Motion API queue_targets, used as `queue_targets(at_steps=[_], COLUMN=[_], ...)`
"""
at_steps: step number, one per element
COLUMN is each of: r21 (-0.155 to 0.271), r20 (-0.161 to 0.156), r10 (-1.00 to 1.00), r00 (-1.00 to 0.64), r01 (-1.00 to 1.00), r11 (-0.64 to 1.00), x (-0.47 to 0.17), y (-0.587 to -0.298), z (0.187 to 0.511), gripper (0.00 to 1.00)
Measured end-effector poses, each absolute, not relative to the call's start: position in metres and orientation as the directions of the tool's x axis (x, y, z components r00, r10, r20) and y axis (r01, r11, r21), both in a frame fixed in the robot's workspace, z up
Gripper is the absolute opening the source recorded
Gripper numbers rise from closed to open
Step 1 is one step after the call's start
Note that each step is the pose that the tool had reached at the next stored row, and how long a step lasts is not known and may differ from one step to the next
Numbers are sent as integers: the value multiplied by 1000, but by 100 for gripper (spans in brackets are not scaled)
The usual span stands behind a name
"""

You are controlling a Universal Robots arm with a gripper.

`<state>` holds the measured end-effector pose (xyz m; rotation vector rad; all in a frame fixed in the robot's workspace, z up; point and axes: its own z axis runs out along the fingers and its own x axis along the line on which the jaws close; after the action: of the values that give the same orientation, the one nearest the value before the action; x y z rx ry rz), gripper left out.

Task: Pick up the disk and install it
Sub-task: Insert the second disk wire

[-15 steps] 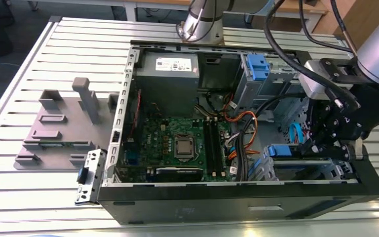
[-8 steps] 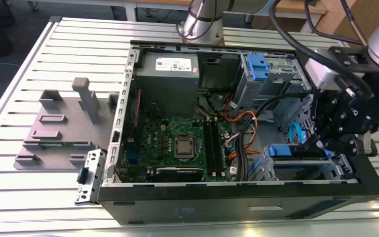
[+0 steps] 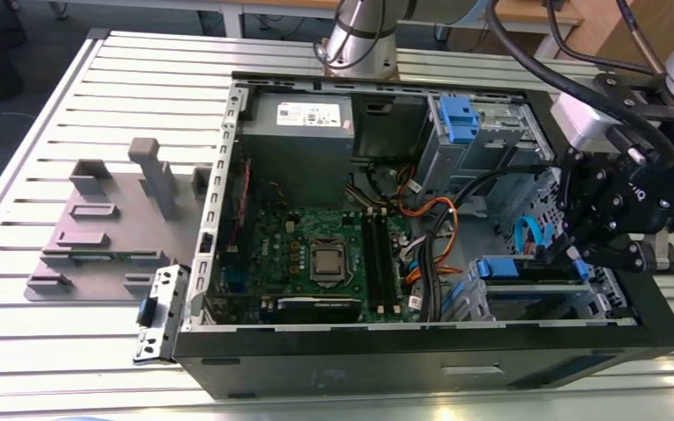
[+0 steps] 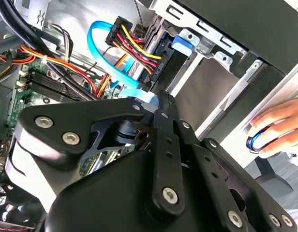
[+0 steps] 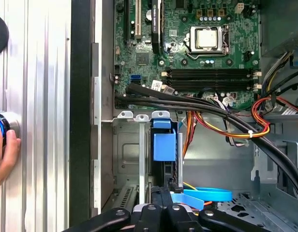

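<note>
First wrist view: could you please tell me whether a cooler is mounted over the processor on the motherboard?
No, the processor lies uncovered on the motherboard, with its bare metal lid showing.

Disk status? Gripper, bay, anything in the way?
Gripper over drive bay, at the disk. Disk edge-on in bay slot, seating unclear. Blue cable loops beside gripper; a hand rests outside the case.
</note>
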<state>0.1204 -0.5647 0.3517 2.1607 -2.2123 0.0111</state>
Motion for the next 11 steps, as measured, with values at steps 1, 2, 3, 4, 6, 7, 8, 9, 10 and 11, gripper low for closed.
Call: queue_targets(at_steps=[1,2,3,4,6,7,8,9,10,11], r21=[29,29,29,29,29,29,30,30,30,30], r20=[40,40,40,40,40,40,40,40,40,40], r10=[-999,-999,-999,-999,-999,-999,-999,-999,-999,-999], r00=[-23,-23,-23,-23,-23,-23,-23,-23,-24,-24], r01=[-999,-999,-999,-999,-999,-999,-999,-999,-999,-999], r11=[24,24,24,24,24,24,24,24,25,25], x=[121,121,121,121,121,121,121,121,121,121], y=[-565,-565,-565,-565,-565,-565,-565,-565,-565,-565], z=[352,352,352,352,352,352,354,357,360,364], gripper=[11,11,11,11,11,11,11,11,11,11])
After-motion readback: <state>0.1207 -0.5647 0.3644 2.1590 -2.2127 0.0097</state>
